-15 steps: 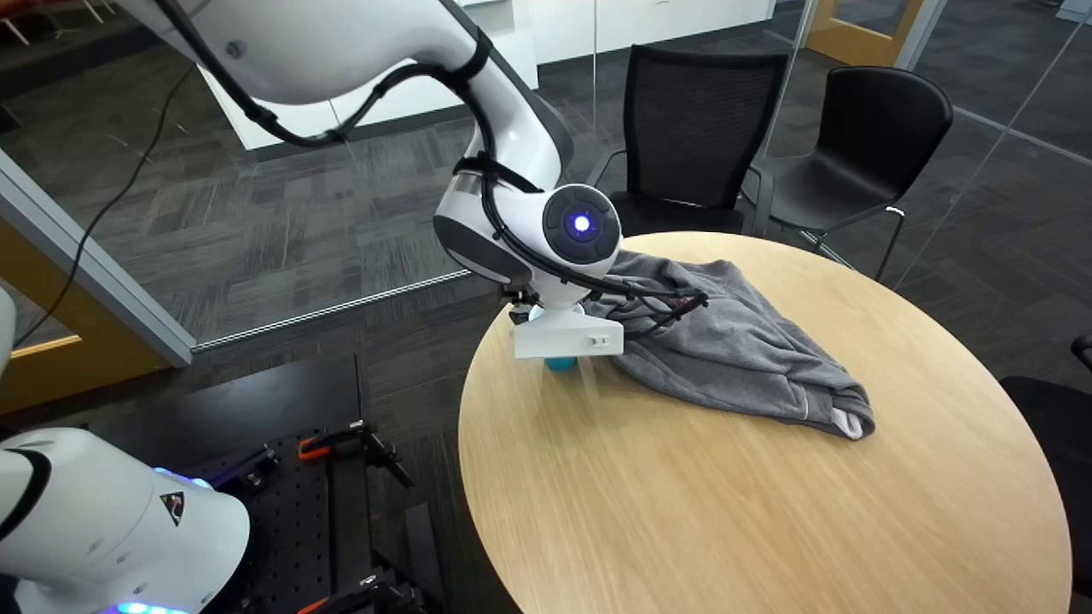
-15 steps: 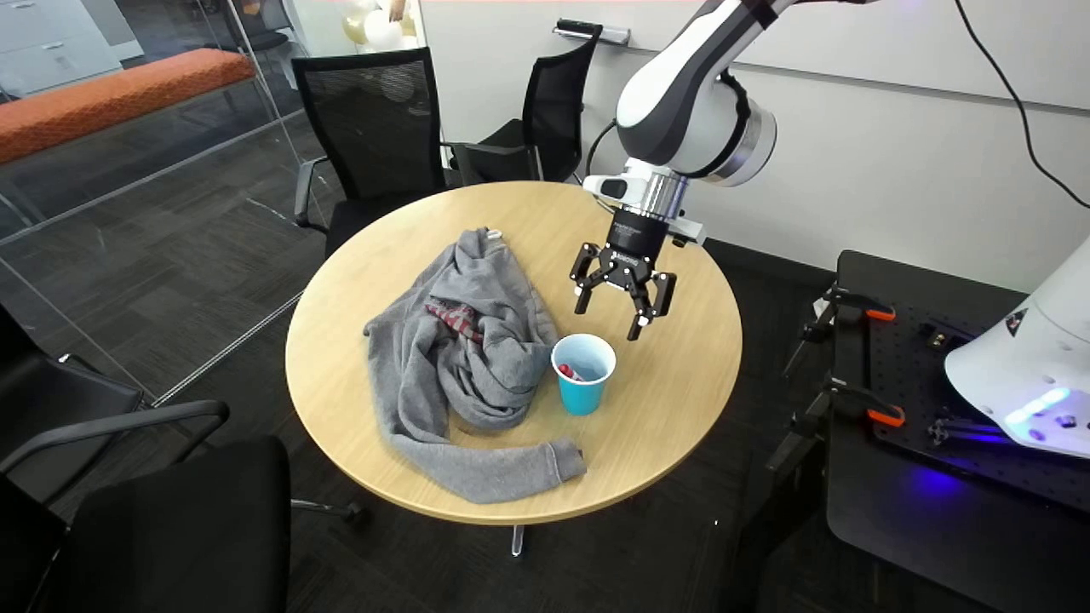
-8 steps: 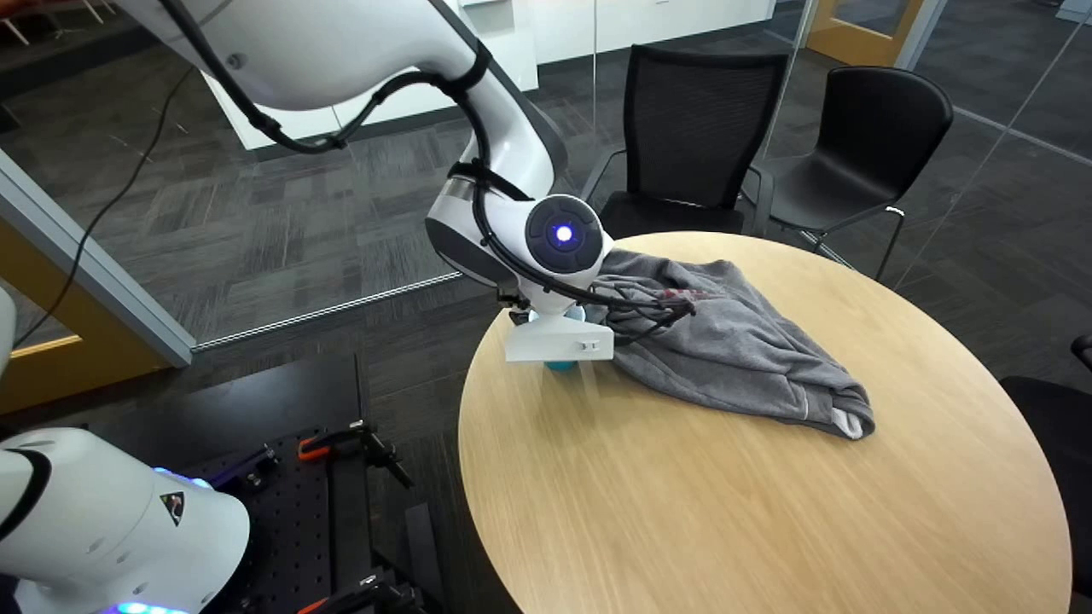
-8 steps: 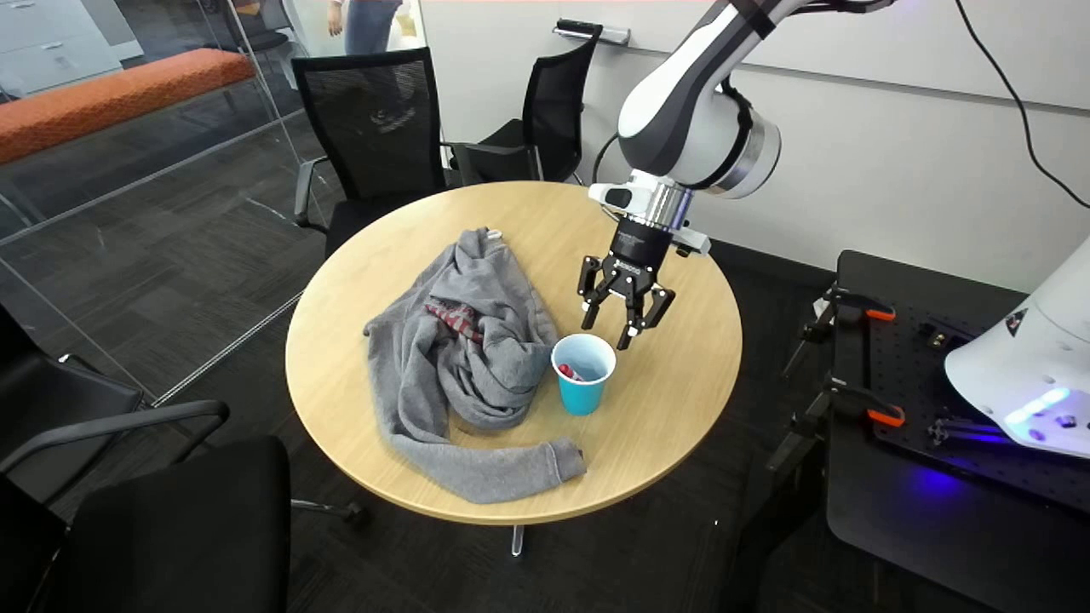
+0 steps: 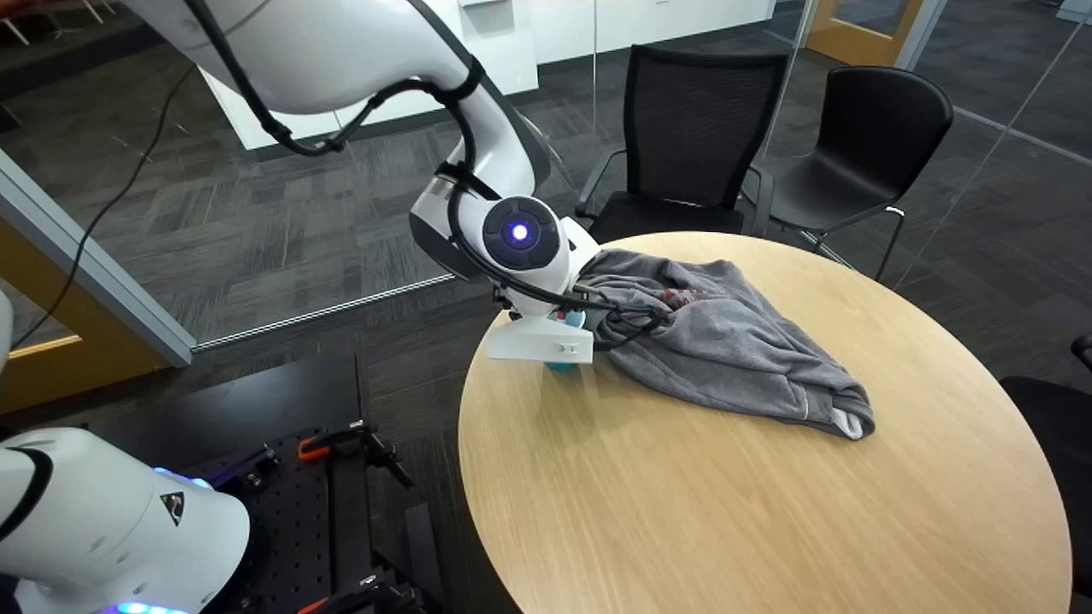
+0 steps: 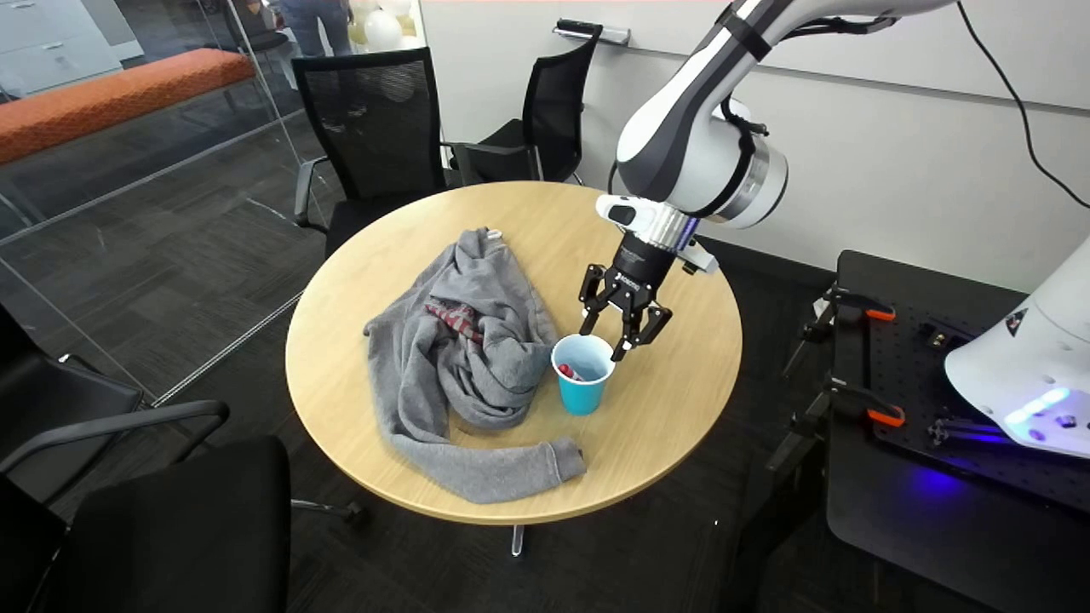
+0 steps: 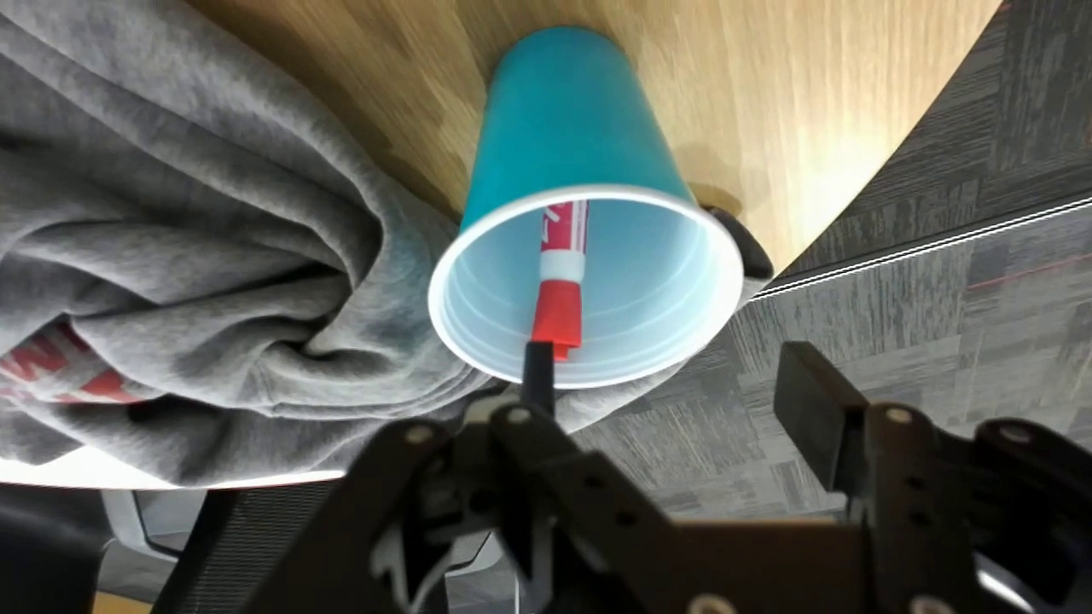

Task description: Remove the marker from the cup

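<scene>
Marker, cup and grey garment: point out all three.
Marker point(image 7: 559, 300), in the wrist view: on its red cap.
Cup point(image 6: 582, 398), in an exterior view: on its teal outer wall.
Grey garment point(image 5: 725, 341), in an exterior view: on its broad middle.

Red-capped marker point(image 7: 560, 280), inside upright teal cup point(image 7: 570, 128)

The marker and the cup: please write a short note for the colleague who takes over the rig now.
Gripper: open, holding nothing, close to the cup; contact unclear.
Marker: inside the cup, red cap towards the opening.
Cup: upright on the table, beside the grey garment.
Done: no part of the removal; marker not yet gripped.
Left: grip the marker, lift it out.
</scene>
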